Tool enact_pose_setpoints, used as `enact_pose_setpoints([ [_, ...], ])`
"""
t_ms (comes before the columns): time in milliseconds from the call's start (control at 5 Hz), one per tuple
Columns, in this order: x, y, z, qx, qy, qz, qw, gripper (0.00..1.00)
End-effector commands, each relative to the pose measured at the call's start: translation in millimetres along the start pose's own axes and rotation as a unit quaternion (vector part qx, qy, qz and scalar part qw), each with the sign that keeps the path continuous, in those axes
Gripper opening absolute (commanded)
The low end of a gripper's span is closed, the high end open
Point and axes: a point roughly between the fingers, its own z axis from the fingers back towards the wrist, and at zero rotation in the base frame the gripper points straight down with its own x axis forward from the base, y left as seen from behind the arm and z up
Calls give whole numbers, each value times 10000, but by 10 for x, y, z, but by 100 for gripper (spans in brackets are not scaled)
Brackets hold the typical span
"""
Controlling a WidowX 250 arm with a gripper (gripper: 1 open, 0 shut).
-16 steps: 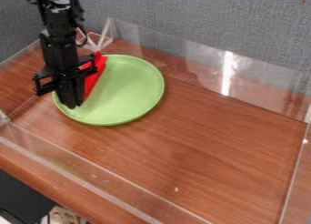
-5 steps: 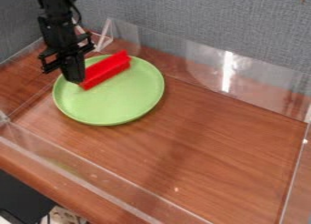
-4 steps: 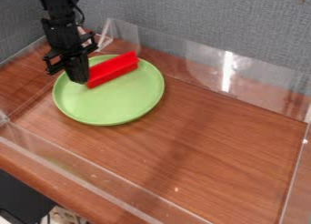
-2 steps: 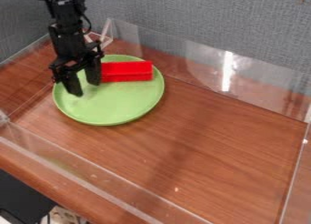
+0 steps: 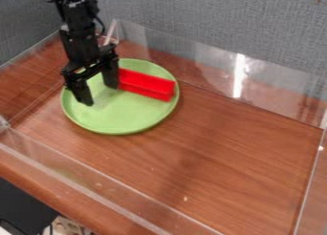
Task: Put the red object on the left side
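Observation:
The red object, a bright red rectangular block, lies on the back right part of the round lime-green plate. My gripper hangs from the black arm over the plate's left half, just left of the block. Its two fingers stand apart, open, with nothing between them. One finger is close beside the block's left end; I cannot tell if they touch.
The plate rests on a brown wooden table enclosed by low clear plastic walls. A grey fabric backdrop stands behind. Bare wood stretches right of and in front of the plate.
The gripper let go of the red block and opened. The block dropped flat onto the plate's right part, and plate and gripper shifted slightly right.

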Motion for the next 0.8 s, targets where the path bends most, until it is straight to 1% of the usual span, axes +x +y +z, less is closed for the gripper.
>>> enact_pose_setpoints([
  [0, -2, -134, 390, -386, -239, -5, 9990, 100],
  [400, -40, -239, 745, -595, -309, -26, 9977, 100],
  [600, -173, -238, 751, -610, -333, -177, 9974, 100],
])
